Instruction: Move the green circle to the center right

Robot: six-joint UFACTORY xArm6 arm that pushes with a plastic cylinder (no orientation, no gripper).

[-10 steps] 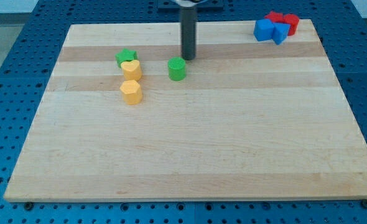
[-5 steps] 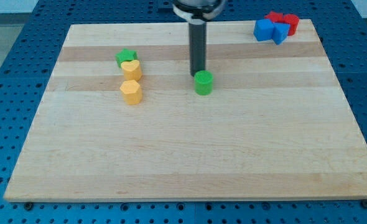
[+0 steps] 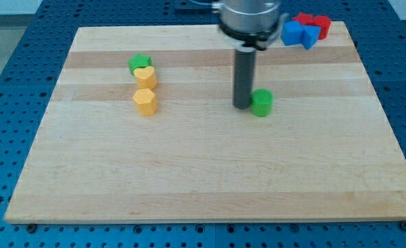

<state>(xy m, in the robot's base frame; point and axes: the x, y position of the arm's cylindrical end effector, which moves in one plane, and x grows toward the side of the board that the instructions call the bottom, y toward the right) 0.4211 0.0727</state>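
Green circle (image 3: 261,102) is sitting on the counter (image 3: 210,172), touching or just beside my tip (image 3: 241,105) on its view-right side. It is a short upright cylinder with a flat top, matte and solid green, probably plastic or painted wood.

Tool state: the tool is a plain dark rod, smooth and round, with nothing to clench or release; it is grasping nothing and only bearing sideways against the block. Judged reason for the placement: the tip is standing on the block's view-left flank, so a push toward the view's right would be carrying the block to the target edge. The block is lying somewhat above mid-height of the counter, so the push likely needs a slight component toward the view's bottom as well. The round wall gives a small contact, so the block may be slipping off the tip if the line of push is off-centre.

Farther out, well to the view-left of the tip: a green block (image 3: 140,64) of unclear shape, a yellow heart-shaped block (image 3: 146,76) touching it below, and a yellow block (image 3: 145,101), seemingly faceted, just beneath. Up and to the view-right of the tip, blue blocks (image 3: 298,32) and red blocks (image 3: 315,23) are clustering at the counter's corner. The counter is pale banded wood on a blue perforated base (image 3: 24,83).
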